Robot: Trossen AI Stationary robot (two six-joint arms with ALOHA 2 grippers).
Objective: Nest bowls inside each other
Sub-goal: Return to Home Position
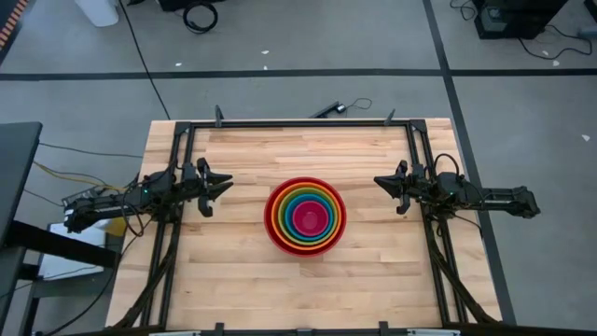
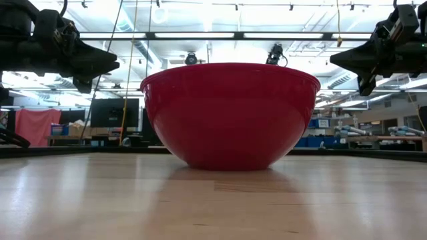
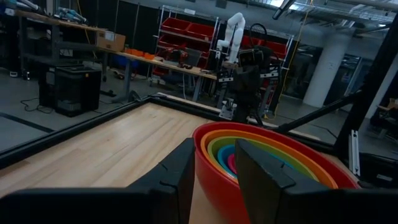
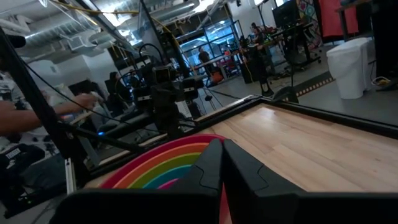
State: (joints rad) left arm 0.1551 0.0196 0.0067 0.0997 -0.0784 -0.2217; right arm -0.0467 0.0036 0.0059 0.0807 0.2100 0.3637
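six graded bowls (image 1: 305,217) nested upright, mid-table.

past my right gripper (image 4: 222,147), its two dark fingers pressed together, i see the bowls (image 4: 155,163) nested on the wooden table (image 4: 298,140), red rim outermost with orange, green and blue bands inside. the left arm (image 4: 163,93) sits beyond them. a person's arm (image 4: 25,118) shows off to one side, and a white bin (image 4: 348,65) stands on the floor.
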